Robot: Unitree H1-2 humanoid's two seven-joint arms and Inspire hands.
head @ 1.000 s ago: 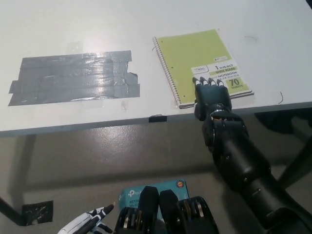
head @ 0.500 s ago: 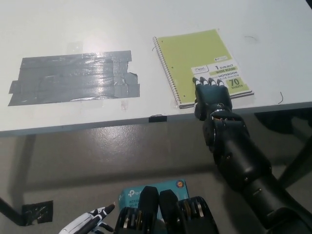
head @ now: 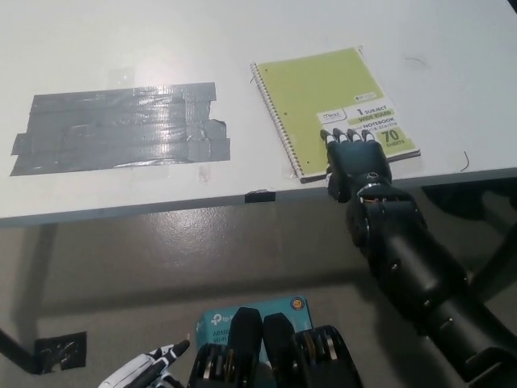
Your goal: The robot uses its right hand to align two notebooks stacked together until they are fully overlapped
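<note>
— How many notebooks [head: 327, 97] showed on the white table [head: 161, 40]?
— One green cover could be counted; a second beneath it could not be told apart. It lay near the table's front edge, right of one grey tape patch [head: 121, 128].
— And the hands?
— The black right hand [head: 355, 162] rested flat on the cover's near edge, fingers [head: 347, 137] extended side by side, gripping nothing. The white left hand [head: 145, 370] sat low left, its state unclear.
— Changes?
— The whole view shifted slightly; the right hand also moved a little.

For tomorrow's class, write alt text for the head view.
A black right hand rests on the near edge of a green spiral notebook on a white table. Grey tape patch lies left; the white left hand hangs below.
</note>
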